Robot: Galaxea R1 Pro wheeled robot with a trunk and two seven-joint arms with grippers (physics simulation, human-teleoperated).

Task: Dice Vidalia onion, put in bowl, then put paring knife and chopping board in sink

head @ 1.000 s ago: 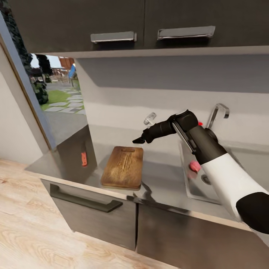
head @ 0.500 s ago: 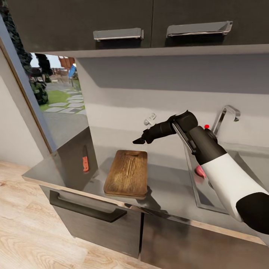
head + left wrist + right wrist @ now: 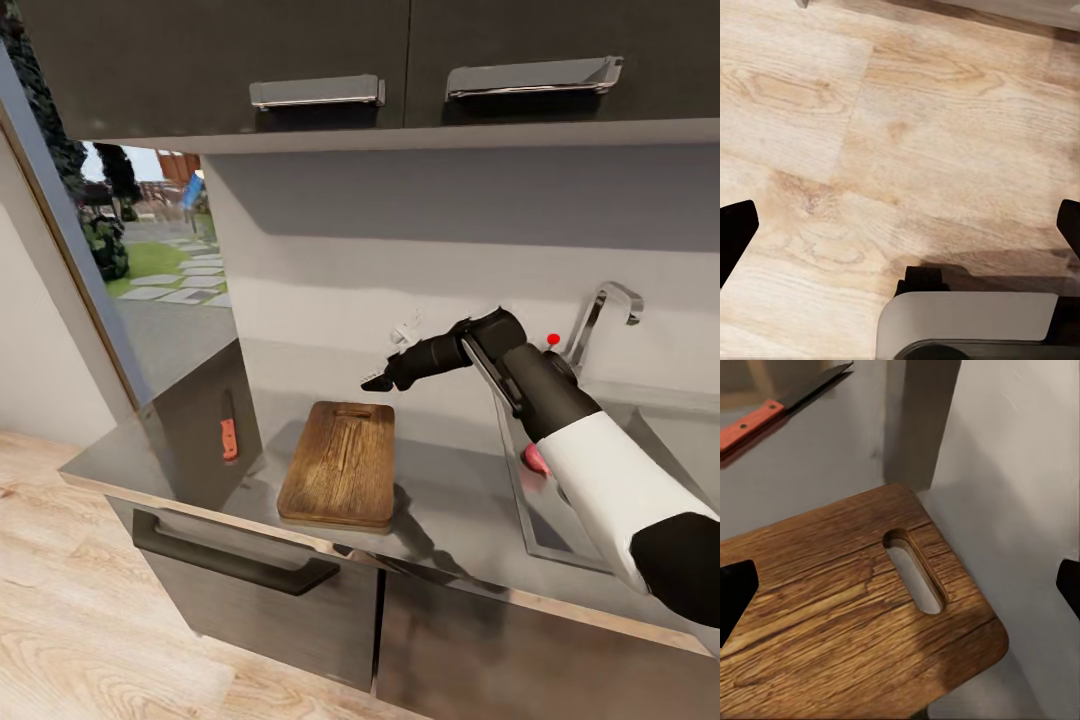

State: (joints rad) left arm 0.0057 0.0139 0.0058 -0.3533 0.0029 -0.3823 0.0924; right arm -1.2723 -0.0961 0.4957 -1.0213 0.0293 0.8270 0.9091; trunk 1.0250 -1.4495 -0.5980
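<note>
The brown chopping board [image 3: 340, 465] [image 3: 832, 607] lies on the grey countertop [image 3: 450, 510], handle slot toward the wall. My right gripper [image 3: 378, 380] [image 3: 900, 592] hovers open just above the board's far end, with nothing between its fingers. Left of the board lies the paring knife [image 3: 229, 428] [image 3: 784, 405], red handle toward me. The sink [image 3: 560, 530] is at the right. A pinkish onion [image 3: 537, 460] sits in the sink, half hidden by my right forearm. A small white shape [image 3: 406, 326] peeks over the gripper; I cannot tell whether it is the bowl. My left gripper [image 3: 900, 232] hangs open over wooden floor.
A chrome faucet [image 3: 600, 315] with a red dot [image 3: 553, 339] stands behind the sink. Dark wall cabinets [image 3: 320, 60] hang overhead. A dark reflective panel [image 3: 195, 420] and a window opening [image 3: 150, 240] bound the counter at the left. Below are cabinet fronts with a black handle [image 3: 230, 565].
The whole view shifted a second ago as the camera moved. Since then the right arm has sunk slightly, gripper still open above the board's far end.
</note>
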